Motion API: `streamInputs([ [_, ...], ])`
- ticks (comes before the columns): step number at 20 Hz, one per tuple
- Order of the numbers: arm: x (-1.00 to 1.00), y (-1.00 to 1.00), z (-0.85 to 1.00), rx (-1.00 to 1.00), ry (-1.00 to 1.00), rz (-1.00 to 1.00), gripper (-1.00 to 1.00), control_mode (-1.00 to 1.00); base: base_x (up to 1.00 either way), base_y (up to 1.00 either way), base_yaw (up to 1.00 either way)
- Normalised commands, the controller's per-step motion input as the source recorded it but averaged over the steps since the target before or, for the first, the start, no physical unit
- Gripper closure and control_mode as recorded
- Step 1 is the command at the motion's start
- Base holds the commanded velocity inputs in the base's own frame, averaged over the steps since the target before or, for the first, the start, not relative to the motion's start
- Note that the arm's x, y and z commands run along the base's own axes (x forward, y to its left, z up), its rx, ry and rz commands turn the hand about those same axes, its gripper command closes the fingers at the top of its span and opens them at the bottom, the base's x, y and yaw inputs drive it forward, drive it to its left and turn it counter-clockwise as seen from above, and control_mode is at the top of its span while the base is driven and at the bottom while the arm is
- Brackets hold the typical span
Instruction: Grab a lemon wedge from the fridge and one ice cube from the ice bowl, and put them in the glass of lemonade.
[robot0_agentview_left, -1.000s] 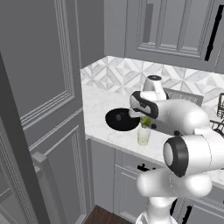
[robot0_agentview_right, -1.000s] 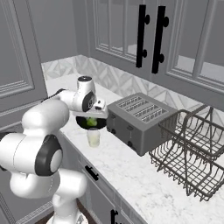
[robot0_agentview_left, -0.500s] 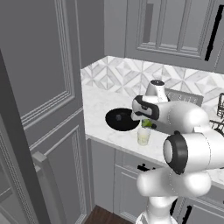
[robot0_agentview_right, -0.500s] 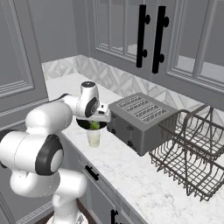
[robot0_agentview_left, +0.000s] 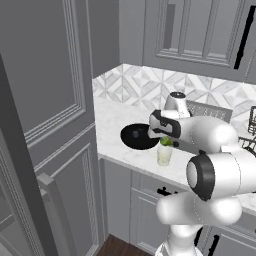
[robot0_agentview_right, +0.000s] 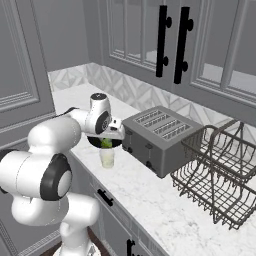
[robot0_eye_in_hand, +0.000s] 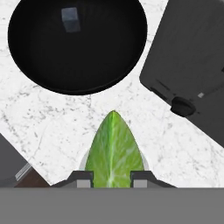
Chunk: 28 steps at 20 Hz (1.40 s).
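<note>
My gripper (robot0_eye_in_hand: 111, 177) is shut on the lemon wedge (robot0_eye_in_hand: 113, 148), a yellow-green slice that points away from the fingertips. The wedge (robot0_agentview_left: 165, 142) hangs just over the mouth of the glass of lemonade (robot0_agentview_left: 164, 155), a small clear tumbler near the counter's front edge; its pale rim (robot0_eye_in_hand: 83, 161) peeks out on both sides of the wedge. From the right the wedge (robot0_agentview_right: 106, 144) and the glass (robot0_agentview_right: 106, 158) line up the same way. The black ice bowl (robot0_eye_in_hand: 26, 65) lies just beyond, with one ice cube (robot0_eye_in_hand: 70, 19) in it. The fridge's dark door with a light grey bar handle (robot0_agentview_left: 50, 200) stands at the near left.
A dark grey toaster (robot0_agentview_right: 160, 137) sits right of the glass, its corner and knob (robot0_eye_in_hand: 183, 106) close to my hand. A wire dish rack (robot0_agentview_right: 220, 170) stands farther right. Wall cabinets with black handles (robot0_agentview_right: 172, 45) hang above the marble counter (robot0_agentview_left: 112, 117).
My hand has sunk a little toward the glass with the wedge still in its grip. Bowl, glass and toaster have not moved.
</note>
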Motion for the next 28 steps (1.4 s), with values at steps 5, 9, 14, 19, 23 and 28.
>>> streamInputs([
  [5, 0.0, 0.0, 0.0, 0.0, 0.0, 0.0, -1.0, -1.0, 0.0, 0.0, 0.0],
  [9, 0.0, 0.0, 0.0, 0.0, 0.0, 0.0, -1.0, -1.0, 0.0, 0.0, 0.0],
  [14, 0.0, 0.0, 0.02, 0.0, 0.0, 0.0, -1.0, -1.0, 0.0, 0.0, 0.0],
  [19, -0.14, -0.03, 0.29, 0.08, -0.01, 0.0, -1.0, -1.0, 0.0, 0.0, 0.0],
  [23, -0.84, -0.06, 0.25, 0.09, -0.1, 0.0, -1.0, -1.0, 0.0, 0.0, 0.0],
  [28, -0.94, -0.18, 0.24, 0.11, -0.12, 0.0, -1.0, -1.0, 0.0, 0.0, 0.0],
])
